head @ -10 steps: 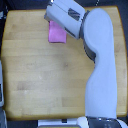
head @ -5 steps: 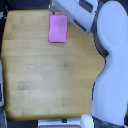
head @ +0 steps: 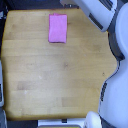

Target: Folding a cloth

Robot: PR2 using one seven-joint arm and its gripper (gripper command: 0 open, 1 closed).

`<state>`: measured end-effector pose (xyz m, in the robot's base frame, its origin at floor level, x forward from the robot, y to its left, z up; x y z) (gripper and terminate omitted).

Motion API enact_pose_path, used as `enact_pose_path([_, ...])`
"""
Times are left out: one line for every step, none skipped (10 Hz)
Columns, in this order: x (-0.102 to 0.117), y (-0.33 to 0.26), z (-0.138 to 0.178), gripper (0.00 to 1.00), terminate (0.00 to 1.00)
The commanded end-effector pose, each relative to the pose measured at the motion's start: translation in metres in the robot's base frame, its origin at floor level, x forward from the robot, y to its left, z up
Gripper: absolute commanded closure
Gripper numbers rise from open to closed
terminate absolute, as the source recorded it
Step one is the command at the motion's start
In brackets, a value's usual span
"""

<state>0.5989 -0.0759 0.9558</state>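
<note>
Flat pink cloth (head: 58, 28), upright rectangle

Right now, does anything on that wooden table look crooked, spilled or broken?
Nothing stands out. The pink cloth lies flat near the far edge of the table, its sides roughly square with the tabletop and no corner flipped or bunched. No spill or damage shows on the wood. The robot's arm is off the cloth; its tool is partly in view.

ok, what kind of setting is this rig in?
Probably a lab or workshop bench, not a home: a bare light wooden tabletop, one flat pink-magenta rectangular cloth lying on it, and a white robot arm along the exterior view's right.
</note>
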Motion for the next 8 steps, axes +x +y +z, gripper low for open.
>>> enact_pose_path([0.004,-0.129,-0.008,0.0,0.0])
enact_pose_path([0.0,-0.141,-0.008,0.0,0.0])
enact_pose_path([-0.007,-0.17,-0.012,0.0,0.0])
enact_pose_path([-0.016,-0.196,-0.015,0.0,0.0])
enact_pose_path([-0.029,-0.231,-0.019,0.0,0.0])
enact_pose_path([-0.035,-0.244,-0.02,0.0,0.0])
enact_pose_path([-0.042,-0.264,-0.022,0.0,0.0])
enact_pose_path([-0.05,-0.292,-0.025,0.0,0.0])
